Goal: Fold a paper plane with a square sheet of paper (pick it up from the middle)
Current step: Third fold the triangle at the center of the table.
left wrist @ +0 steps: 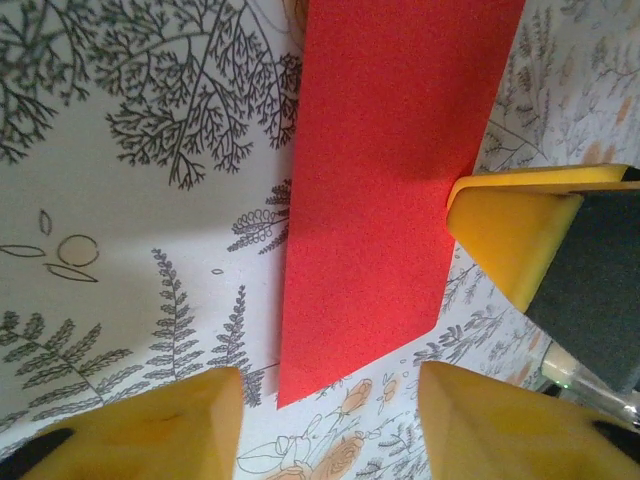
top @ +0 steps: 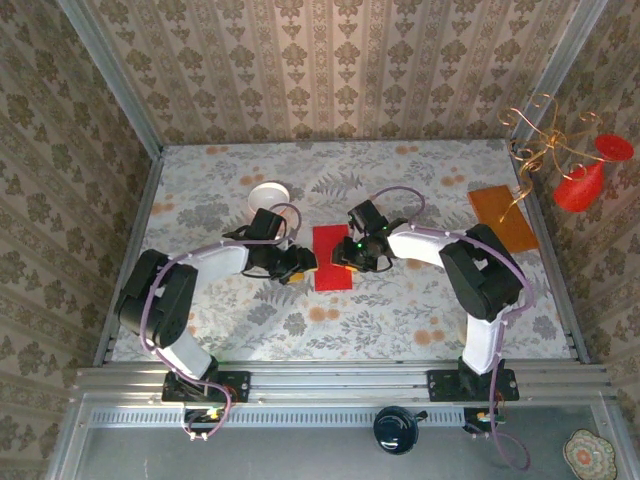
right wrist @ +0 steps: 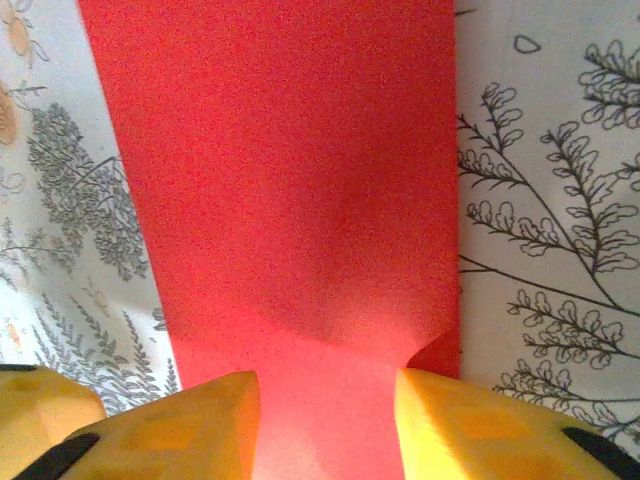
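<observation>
One square sheet of paper, bright red, lies flat at about the middle of the table, well away from all four edges. It shows as a tall rectangle rather than a square, so I judge the first centre fold is probably already made. The right wrist view shows the sheet with a small kink and a lifted flap partway along one edge. The fold is therefore not pressed fully flat. The left gripper sits at the sheet's left long edge and the right gripper at its right long edge, facing each other across the paper. Likely reason: one side pins the sheet while the other works an edge. In the left wrist view the left gripper is spread wide with nothing pinched. A corner of the sheet lies in the gap, and one of the right gripper's fingers touches the opposite edge. The right gripper is also spread, with both fingertips over the paper, not clamping it. A white bowl sits toward the far left corner and an orange-brown board near the right edge, both apart from the work.
</observation>
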